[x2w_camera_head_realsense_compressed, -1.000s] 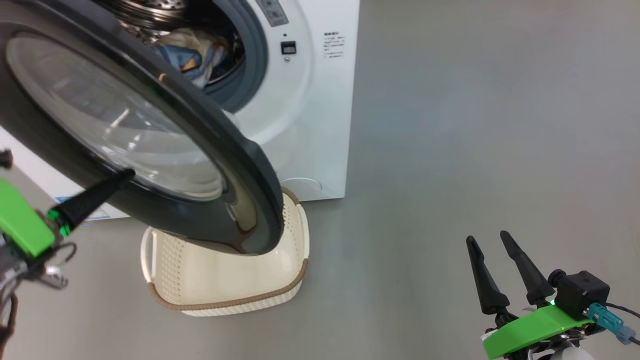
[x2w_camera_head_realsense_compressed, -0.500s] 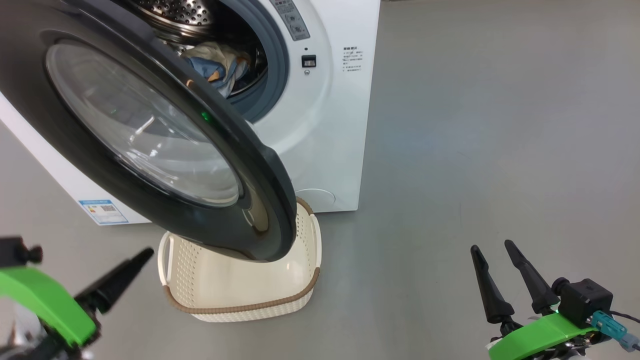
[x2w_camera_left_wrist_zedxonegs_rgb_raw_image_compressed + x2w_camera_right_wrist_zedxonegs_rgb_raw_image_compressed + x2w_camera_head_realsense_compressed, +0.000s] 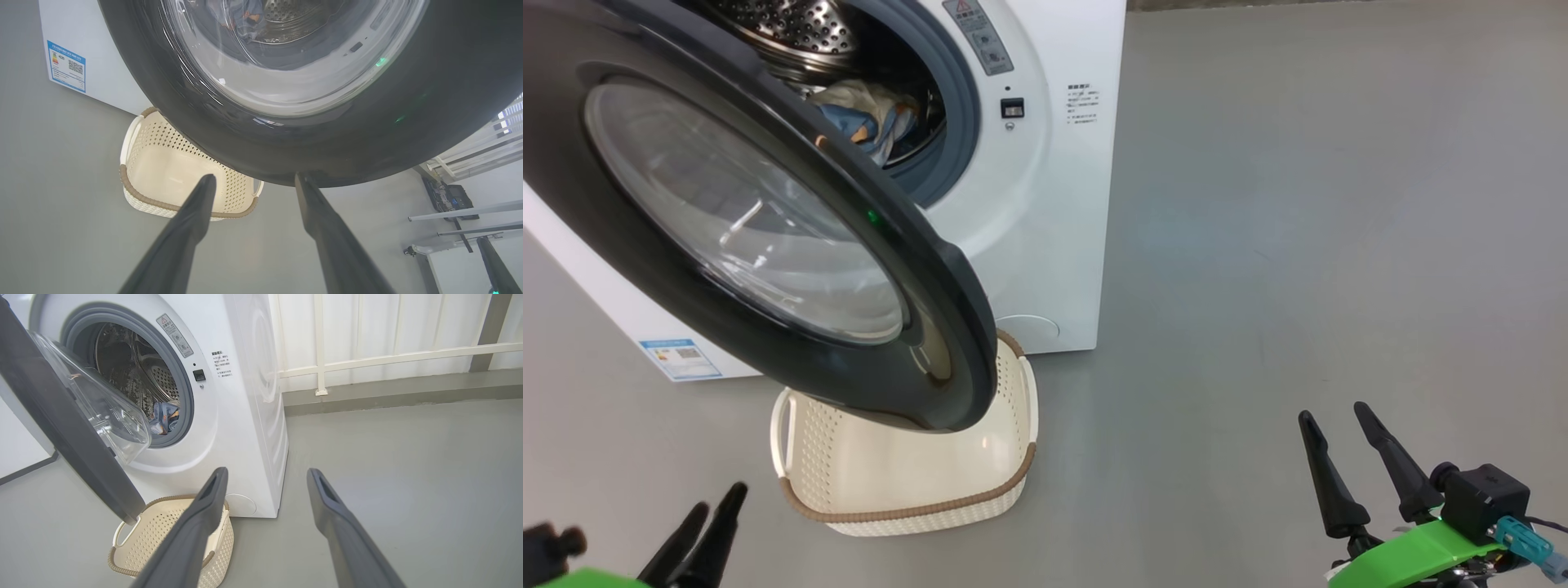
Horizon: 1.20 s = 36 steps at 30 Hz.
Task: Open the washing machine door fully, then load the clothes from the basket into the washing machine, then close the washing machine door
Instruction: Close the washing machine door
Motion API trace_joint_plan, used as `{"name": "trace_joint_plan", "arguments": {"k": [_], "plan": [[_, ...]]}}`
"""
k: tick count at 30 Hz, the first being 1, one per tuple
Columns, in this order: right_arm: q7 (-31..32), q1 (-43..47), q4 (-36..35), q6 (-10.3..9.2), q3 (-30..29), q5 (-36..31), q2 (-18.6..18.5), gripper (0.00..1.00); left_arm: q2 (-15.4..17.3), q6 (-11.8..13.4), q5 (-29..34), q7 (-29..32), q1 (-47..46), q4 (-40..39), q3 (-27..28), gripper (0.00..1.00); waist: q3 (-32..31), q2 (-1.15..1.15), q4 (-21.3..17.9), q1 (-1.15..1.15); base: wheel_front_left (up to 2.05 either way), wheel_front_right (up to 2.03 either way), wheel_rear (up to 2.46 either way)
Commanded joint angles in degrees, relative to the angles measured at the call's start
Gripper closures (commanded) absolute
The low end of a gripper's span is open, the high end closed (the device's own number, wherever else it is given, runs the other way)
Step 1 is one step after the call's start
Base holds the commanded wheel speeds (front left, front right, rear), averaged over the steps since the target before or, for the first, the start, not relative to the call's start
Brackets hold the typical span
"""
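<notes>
Left pincer (image 3: 717, 500) has dropped below the one door (image 3: 956, 327); it and right pincer (image 3: 1333, 412) gape empty, one basket (image 3: 907, 513) between.

Laundry corner, counted
One washing machine (image 3: 1054, 245), one washing machine door (image 3: 849, 380), one basket (image 3: 907, 510), one label sticker (image 3: 680, 358), two grippers: left gripper (image 3: 717, 500), right gripper (image 3: 1333, 412); clothes (image 3: 866, 122) bunched, uncountable.

Noted a smooth matt grey floor (image 3: 1298, 204), seamless, carrying a soft pale sheen under even, diffuse light. Observed a white panelled wall (image 3: 388, 322) with vertical seams, crossed by a horizontal white rail (image 3: 408, 357) and a white upright post (image 3: 318, 343). Recorded a darker grey skirting band (image 3: 388, 394) along the base and a grey upright column (image 3: 486, 330). Logged pale slatted strips (image 3: 482, 151) in the left wrist view; kind uncertain.
</notes>
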Motion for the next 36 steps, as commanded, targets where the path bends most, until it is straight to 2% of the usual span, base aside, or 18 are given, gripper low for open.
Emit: {"name": "trace_joint_plan", "arguments": {"k": [1, 6, 10, 19, 20, 24, 30, 36], "plan": [[-0.28, 0.02, -1.48, 0.09, 0.92, 0.12, -0.89, 0.00, 2.43, -0.17, 0.67, -1.34, -1.45, -0.40, 2.10, 0.00, 0.03, 0.00, -0.16, 0.00, 0.00, 0.00, 0.00], [-0.28, 0.58, -1.26, 0.09, 0.57, 0.21, -1.05, 0.00, 2.50, -0.17, 4.09, -9.87, -0.83, 3.59, -1.09, 0.00, -0.30, 0.00, -0.74, 0.00, 0.00, 0.00, 0.00], [-0.28, 0.94, -0.91, 0.09, 0.41, 0.36, -1.11, 0.00, 1.01, -0.17, 9.46, -11.70, -1.41, 7.24, -0.80, 0.00, -0.63, 0.00, -1.24, 0.00, 0.00, 0.00, 0.00], [-0.28, 0.42, -0.99, 0.09, 0.01, 0.46, -0.86, 0.00, -8.03, -0.17, 32.65, -11.79, -1.55, 6.79, 12.74, 0.00, 0.19, 0.00, -2.36, 0.00, 0.00, 0.00, 0.00], [-0.28, 0.25, -1.10, 0.09, -0.16, 0.40, -0.77, 0.00, -9.99, -0.17, 37.07, -11.79, -1.20, 5.85, 15.51, 0.00, 0.36, 0.00, -2.65, 0.00, 0.00, 0.00, 0.00], [-0.28, -0.02, -1.24, 0.09, -0.42, 0.33, -0.61, 0.00, -13.16, -0.17, 45.08, -11.80, -0.05, 3.90, 19.61, 0.00, 0.58, 0.00, -3.28, 0.00, 0.00, 0.00, 0.00], [-0.28, -0.15, -1.27, 0.09, -0.61, 0.35, -0.33, 0.00, -17.43, -0.17, 51.69, -11.80, 2.32, 1.49, 24.02, 0.00, 0.60, 0.00, -3.94, 0.00, 0.00, 0.00, 0.00], [-0.28, -0.11, -1.37, 0.09, -0.86, 0.28, 0.00, 0.00, -20.56, -0.17, 54.69, -11.80, 3.94, 1.50, 26.18, 0.00, 0.91, 0.00, -3.89, 0.00, 0.00, 0.00, 0.00]]}}
